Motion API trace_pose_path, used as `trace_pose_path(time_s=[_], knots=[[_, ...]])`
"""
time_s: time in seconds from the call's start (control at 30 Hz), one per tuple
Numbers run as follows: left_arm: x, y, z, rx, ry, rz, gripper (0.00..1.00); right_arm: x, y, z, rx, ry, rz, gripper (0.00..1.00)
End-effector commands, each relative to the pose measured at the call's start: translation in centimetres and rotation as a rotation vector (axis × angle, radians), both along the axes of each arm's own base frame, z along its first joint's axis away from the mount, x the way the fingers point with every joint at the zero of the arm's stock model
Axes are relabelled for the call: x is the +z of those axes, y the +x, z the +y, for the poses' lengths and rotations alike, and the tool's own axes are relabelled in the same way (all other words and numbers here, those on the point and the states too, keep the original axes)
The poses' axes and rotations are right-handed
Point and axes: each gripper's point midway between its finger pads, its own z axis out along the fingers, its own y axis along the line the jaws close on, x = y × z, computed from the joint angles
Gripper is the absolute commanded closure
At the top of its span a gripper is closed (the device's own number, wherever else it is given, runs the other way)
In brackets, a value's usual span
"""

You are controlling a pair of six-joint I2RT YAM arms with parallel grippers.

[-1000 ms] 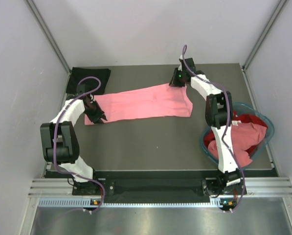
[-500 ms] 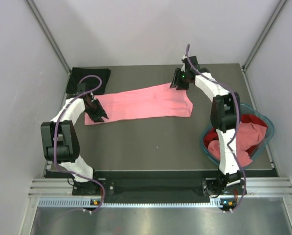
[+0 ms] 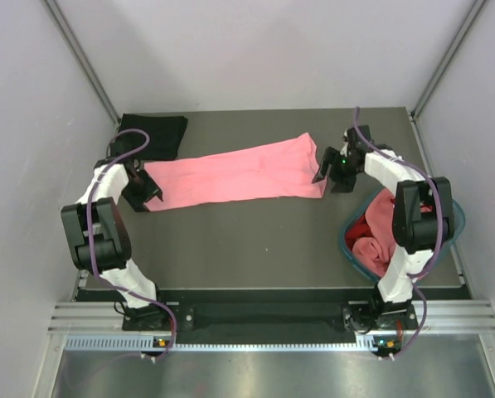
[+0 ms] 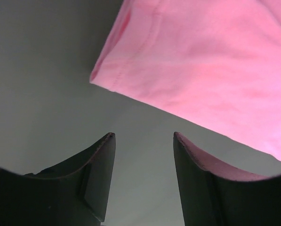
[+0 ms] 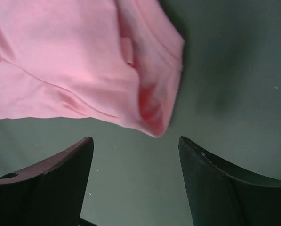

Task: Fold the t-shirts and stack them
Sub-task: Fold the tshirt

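Note:
A salmon pink t-shirt lies folded into a long strip across the table. My left gripper sits just off its left end, open, with bare table between its fingers; the shirt's hem corner lies just ahead of my left gripper. Open as well, my right gripper stands at the strip's right end, and the folded corner lies just ahead of my right gripper. A black t-shirt lies folded at the far left corner. More pink cloth and red cloth fill the basket.
The round teal basket stands at the right edge, partly hidden by my right arm. White walls and metal posts close in the table on the left, back and right. The dark table top runs out to the near edge.
Both grippers opened and let go of the pink t-shirt. My right gripper swung from the shirt's far edge round to its right end; the left backed slightly off the left end.

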Motion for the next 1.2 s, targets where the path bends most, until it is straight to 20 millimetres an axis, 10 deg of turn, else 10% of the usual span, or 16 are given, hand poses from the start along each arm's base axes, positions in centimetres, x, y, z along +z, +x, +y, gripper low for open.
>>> trace_pose_path(time_s=[0.0, 0.6, 0.97, 1.17], knots=[[-0.7, -1.7, 1.3, 0.068, 0.036, 0.068, 0.43, 1.7, 1.6, 0.9, -0.053, 0.095, -0.085, 0.27], [-0.5, -2.3, -0.7, 0.042, -0.057, 0.024, 0.48, -4.3, 3.3, -0.8, 0.001, -0.036, -0.049, 0.37], [-0.3, -1.3, -1.3, 0.043, -0.094, -0.005, 0.51, -5.5, 5.7, -0.2, 0.016, -0.028, -0.064, 0.77], [0.2, -1.1, -1.4, 0.029, -0.100, -0.037, 0.53, -5.2, 8.6, -3.0, -0.107, -0.145, -0.106, 1.00]])
